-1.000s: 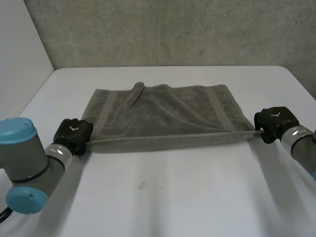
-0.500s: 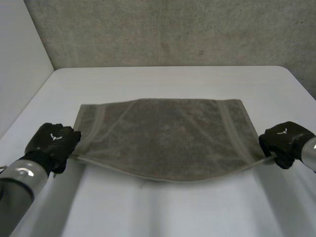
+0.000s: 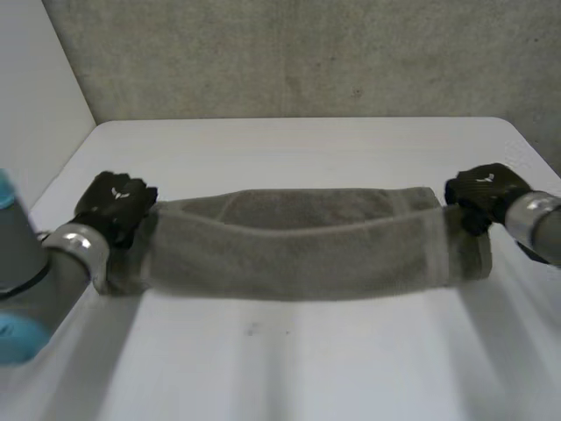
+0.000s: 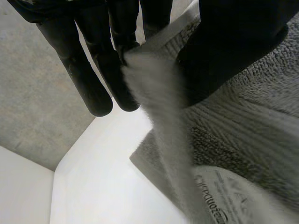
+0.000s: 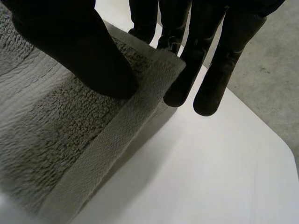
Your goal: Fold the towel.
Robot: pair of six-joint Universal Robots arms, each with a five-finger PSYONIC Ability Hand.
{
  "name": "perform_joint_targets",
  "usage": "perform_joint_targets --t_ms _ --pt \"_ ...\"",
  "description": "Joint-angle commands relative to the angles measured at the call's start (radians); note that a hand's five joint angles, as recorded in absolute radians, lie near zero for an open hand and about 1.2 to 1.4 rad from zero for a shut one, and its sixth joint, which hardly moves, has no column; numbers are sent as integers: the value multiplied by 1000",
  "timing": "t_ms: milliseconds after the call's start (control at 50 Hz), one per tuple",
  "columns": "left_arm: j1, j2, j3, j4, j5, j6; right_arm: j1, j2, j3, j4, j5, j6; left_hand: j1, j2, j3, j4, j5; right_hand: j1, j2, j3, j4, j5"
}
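Left hand (image 3: pixel 114 206): thumb (image 4: pixel 233 46) pinches the towel (image 3: pixel 298 246) against the fingers (image 4: pixel 88 65) at its left end. The grip is on the hem, near a corner. Right hand (image 3: pixel 484 193): same hold at the right end, with the thumb (image 5: pixel 79 51) pressed on top of the corner and the fingers (image 5: pixel 210 70) behind it. The towel spans the gap between the hands as a long band over the middle of the table (image 3: pixel 307 368), and it looks doubled over on itself.

We judge the step to be the first fold, carrying the held edge across to meet the far one.
- Move both hands level and at one pace, so the band does not skew.
- Hold a light tension between the ends; slack in the middle would sag and wrinkle.
- Bring the held corners down onto the far corners, hem on hem.
- Let go only when the cloth lies flat.

Hard to make out:
- The far edge lies behind the raised band in the head view, so we cannot check alignment.
- We cannot tell how many layers each pinch takes in.
- The print on the label (image 4: pixel 219 205) near the left hand is unreadable.
- Both short ends droop under the hands, and their corners are lost to us.
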Motion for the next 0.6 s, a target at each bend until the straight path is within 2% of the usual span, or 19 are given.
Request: perform_joint_targets --t_ms 20,60,120,320,340,360,380,400,420,440,520,600 --pt "-10 -321 373 -6 -6 -4 76 279 -299 -100 117 14 238 178 180 179 207 20 208 207 200 229" --pt "-15 -427 513 -20 -6 -4 91 358 -391 -202 142 37 238 178 180 179 207 20 208 207 200 229" --pt "-20 -518 632 -49 -12 -5 94 417 -459 -256 177 46 238 178 180 179 207 20 208 207 200 229" --pt "-39 -684 854 -136 -82 -8 109 518 -589 -293 183 49 238 178 180 179 207 20 208 207 200 229" --pt "-41 -685 855 -136 -82 -11 114 527 -594 -293 186 46 -305 -365 -363 -364 -336 -557 -369 -370 -377 -349" --pt "-41 -685 855 -136 -82 -11 114 528 -594 -293 186 46 -310 -371 -369 -369 -341 -563 -375 -376 -383 -354" --pt "-46 -684 854 -140 -87 -14 122 531 -590 -293 192 40 -984 -1044 -1042 -1042 -1015 -1202 -1014 -1015 -1022 -993" --pt "-53 -678 851 -141 -87 -19 134 524 -579 -293 197 35 -879 -939 -937 -938 -910 -1202 -1014 -1015 -1022 -993" --pt "-53 -678 851 -141 -87 -19 134 524 -579 -293 197 35 -877 -937 -936 -936 -908 -1202 -1014 -1015 -1022 -993" --pt "-64 -669 845 -144 -88 -28 148 514 -561 -291 199 37 -984 -1044 -1042 -1042 -1015 -1202 -1014 -1015 -1022 -993" --pt "-72 -610 799 -156 -96 -60 160 437 -491 -288 199 41 -984 -1044 -1042 -1042 -1015 -1202 -1014 -1015 -1022 -993" --pt "-70 -442 647 -179 -122 -125 155 252 -305 -290 191 54 -984 -1044 -1042 -1042 -1015 -1202 -1014 -1015 -1022 -993"
